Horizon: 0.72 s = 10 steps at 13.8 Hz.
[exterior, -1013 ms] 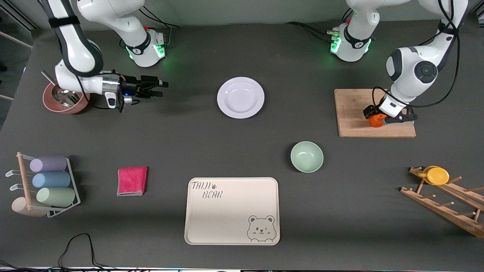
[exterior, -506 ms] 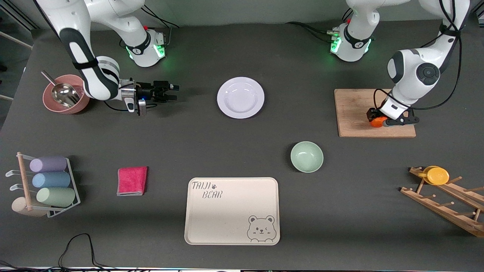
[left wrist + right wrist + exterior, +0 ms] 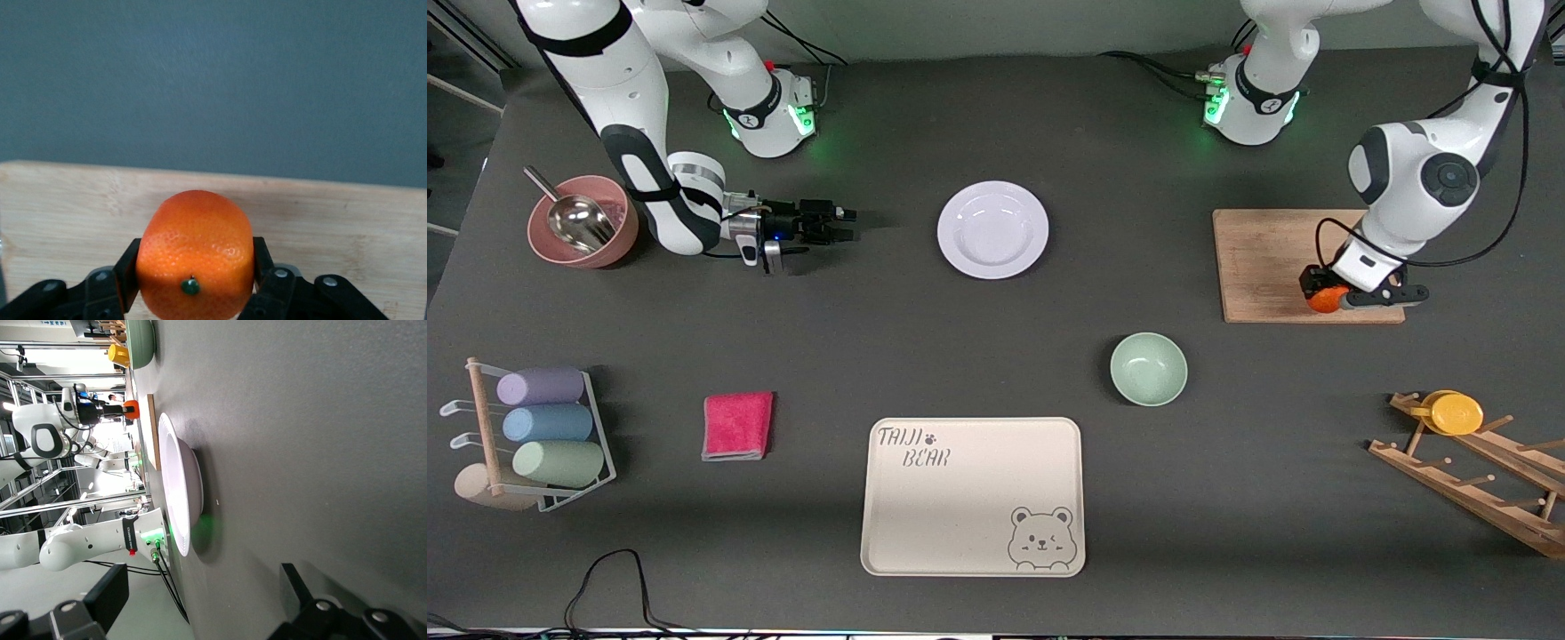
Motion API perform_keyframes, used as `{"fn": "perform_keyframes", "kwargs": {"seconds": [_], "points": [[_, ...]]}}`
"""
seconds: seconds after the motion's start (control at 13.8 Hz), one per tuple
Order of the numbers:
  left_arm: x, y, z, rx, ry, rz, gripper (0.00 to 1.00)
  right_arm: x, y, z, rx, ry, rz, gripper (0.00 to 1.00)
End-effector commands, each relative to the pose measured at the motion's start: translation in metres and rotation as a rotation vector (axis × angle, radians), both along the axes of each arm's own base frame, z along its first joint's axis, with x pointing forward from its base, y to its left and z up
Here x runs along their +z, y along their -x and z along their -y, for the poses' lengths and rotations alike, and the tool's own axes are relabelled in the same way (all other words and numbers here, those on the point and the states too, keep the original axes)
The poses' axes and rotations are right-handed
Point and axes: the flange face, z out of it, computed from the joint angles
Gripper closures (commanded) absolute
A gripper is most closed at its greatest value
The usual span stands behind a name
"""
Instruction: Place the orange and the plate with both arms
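Both arms have shifted: right gripper (image 3: 845, 223) (fingers spread) nears the plate (image 3: 992, 229). Left gripper (image 3: 1334, 298) clamps the orange (image 3: 1323, 300) over the cutting board (image 3: 1263, 258)

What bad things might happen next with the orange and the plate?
1. The left gripper pinches the orange only at its sides, low over the wooden board; being round, it might slip out and roll away.
2. The right gripper is open, low and level with the plate, aimed at its rim; it might push the plate along the table instead of grabbing it.
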Motion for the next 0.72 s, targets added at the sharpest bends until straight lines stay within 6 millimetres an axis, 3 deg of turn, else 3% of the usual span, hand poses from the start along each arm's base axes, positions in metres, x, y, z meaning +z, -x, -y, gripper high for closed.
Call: {"fn": "perform_keyframes", "kwargs": {"seconds": [0.0, 0.29, 0.51, 0.65], "points": [[0.072, -0.036, -0.009, 0.006, 0.000, -0.058, 1.00, -0.005, -0.005, -0.004, -0.012, -0.008, 0.010, 0.00], [0.201, -0.080, -0.017, 0.026, -0.001, -0.166, 1.00, -0.007, -0.008, -0.003, -0.011, -0.003, 0.011, 0.02], [0.289, -0.091, -0.017, 0.030, 0.042, -0.176, 1.00, -0.009, -0.009, -0.003, -0.011, -0.001, 0.009, 0.26], [0.326, -0.091, -0.011, 0.028, 0.048, -0.175, 1.00, -0.009, -0.010, -0.003, -0.010, -0.001, 0.009, 0.43]]}}
